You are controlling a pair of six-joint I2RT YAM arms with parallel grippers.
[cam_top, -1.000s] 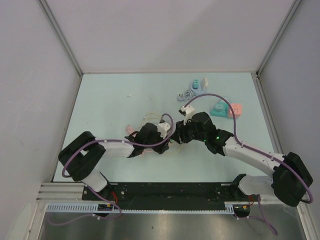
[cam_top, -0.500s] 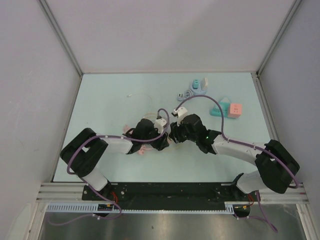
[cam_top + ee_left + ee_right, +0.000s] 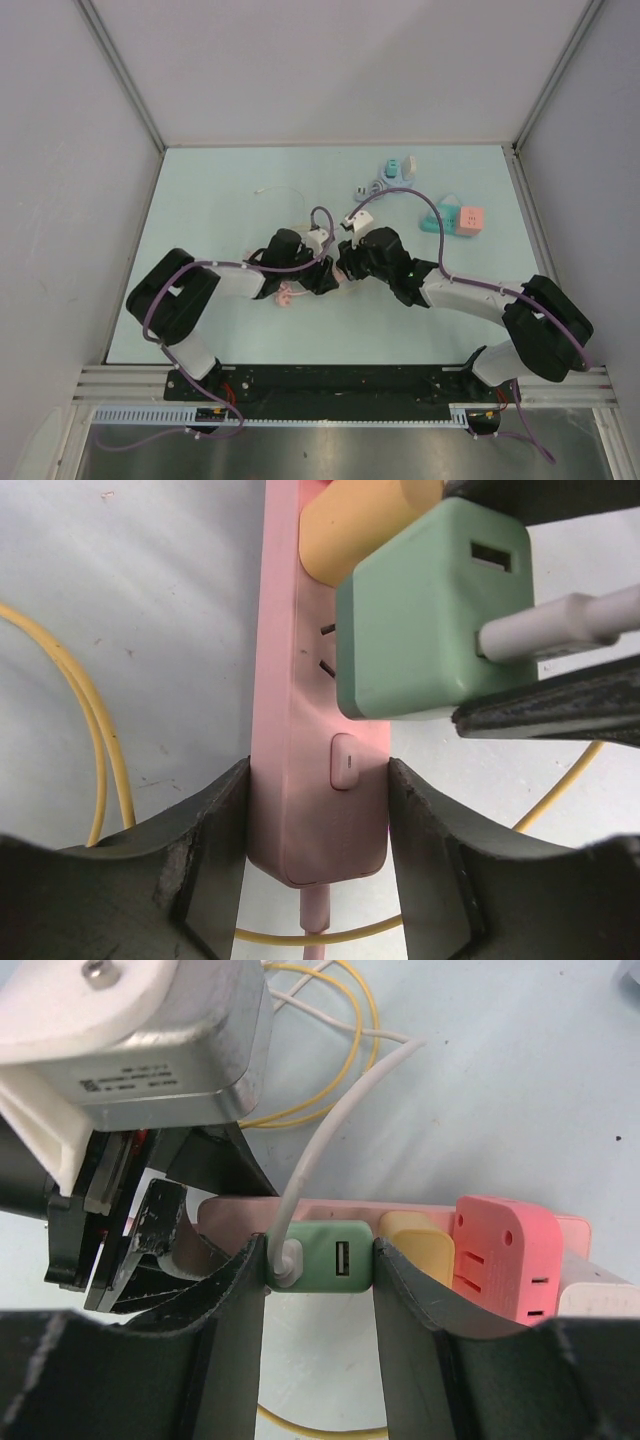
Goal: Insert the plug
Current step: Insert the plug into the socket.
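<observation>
A pink power strip (image 3: 290, 680) lies on the table, and my left gripper (image 3: 318, 775) is shut on its cable end, one finger on each long side. A green plug (image 3: 340, 1260) with a white cable is held just over the strip's face beside a yellow plug (image 3: 410, 1235). My right gripper (image 3: 318, 1255) is shut on the green plug's two sides. Its prongs are hidden. In the left wrist view the green plug (image 3: 420, 620) covers the strip next to two bare socket slots. From above, the left gripper (image 3: 322, 277) and right gripper (image 3: 345, 266) meet mid-table.
A pink adapter (image 3: 505, 1255) sits on the strip past the yellow plug. Yellow cable (image 3: 100, 740) loops around the strip. Teal (image 3: 438, 218) and pink (image 3: 471, 218) cubes, a blue adapter (image 3: 392, 168) and a grey cord (image 3: 368, 188) lie at the back right.
Both arms have shifted a little, the right forearm swinging in from the right. Both grips stay as they were.
</observation>
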